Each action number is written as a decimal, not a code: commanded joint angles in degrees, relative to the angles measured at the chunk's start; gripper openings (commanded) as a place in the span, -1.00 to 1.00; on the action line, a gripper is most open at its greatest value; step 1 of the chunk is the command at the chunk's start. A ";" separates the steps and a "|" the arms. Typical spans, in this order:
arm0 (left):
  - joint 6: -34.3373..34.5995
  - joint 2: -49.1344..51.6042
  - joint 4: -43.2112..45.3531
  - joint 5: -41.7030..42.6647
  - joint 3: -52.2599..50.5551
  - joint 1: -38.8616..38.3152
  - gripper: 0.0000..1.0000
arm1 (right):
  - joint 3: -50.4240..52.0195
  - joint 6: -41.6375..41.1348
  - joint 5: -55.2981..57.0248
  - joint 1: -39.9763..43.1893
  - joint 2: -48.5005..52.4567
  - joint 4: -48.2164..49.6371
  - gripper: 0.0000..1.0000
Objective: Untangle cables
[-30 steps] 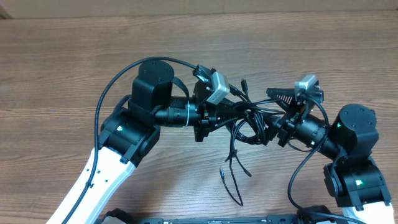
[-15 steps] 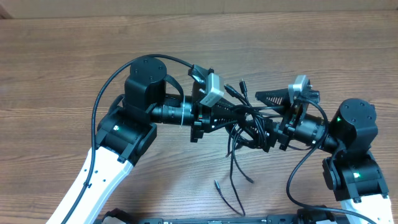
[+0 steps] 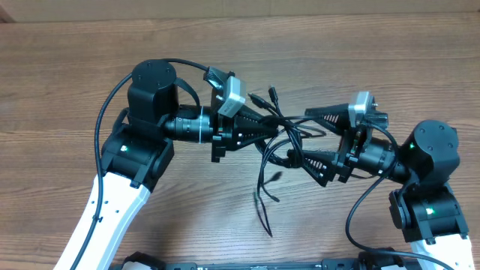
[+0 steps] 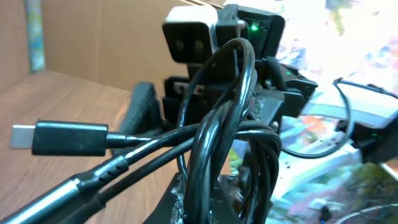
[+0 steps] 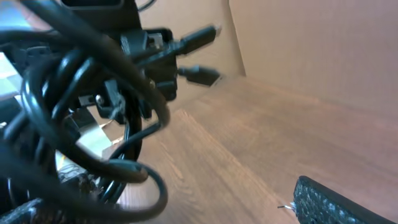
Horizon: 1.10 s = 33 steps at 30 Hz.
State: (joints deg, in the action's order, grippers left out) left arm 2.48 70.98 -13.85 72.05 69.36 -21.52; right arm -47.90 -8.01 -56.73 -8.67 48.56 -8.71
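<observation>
The cables (image 3: 279,146) are a knot of thin black cords held above the wooden table between the two arms. My left gripper (image 3: 270,129) is shut on the knot, and in the left wrist view the looped cables (image 4: 221,134) rise straight from its jaws (image 4: 239,208). A flat plug (image 4: 68,138) sticks out to the left. My right gripper (image 3: 300,136) is open wide, its fingers on either side of the knot's right part. In the right wrist view the cables (image 5: 81,106) fill the left side and one padded finger (image 5: 339,202) shows at lower right.
Two plug ends (image 3: 264,97) stick up behind the knot. Loose cord ends (image 3: 264,210) hang down toward the table's front. The bare wooden table (image 3: 360,52) surrounds the arms. A thick arm cable (image 3: 358,217) loops beside the right arm's base.
My left arm has drawn back to the left and slightly away, taking the knot with it. The hanging cord ends have shifted left. My right gripper has stayed wide open.
</observation>
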 commanded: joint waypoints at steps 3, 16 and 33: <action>1.38 -1.25 -0.52 4.39 0.90 -2.29 -0.92 | -0.94 -3.19 1.60 -0.22 0.20 4.66 1.00; 1.38 -1.25 -3.28 4.44 0.87 -4.57 -0.91 | -0.94 -9.86 17.22 -0.22 0.39 5.29 1.00; 1.40 -1.62 -2.58 10.12 0.87 -6.23 -0.92 | -0.94 -11.76 41.97 -0.22 2.10 -11.10 1.00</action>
State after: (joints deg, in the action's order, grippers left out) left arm 3.57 71.02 -17.17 74.50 69.34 -26.94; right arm -48.01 -19.20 -25.23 -9.45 49.78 -18.06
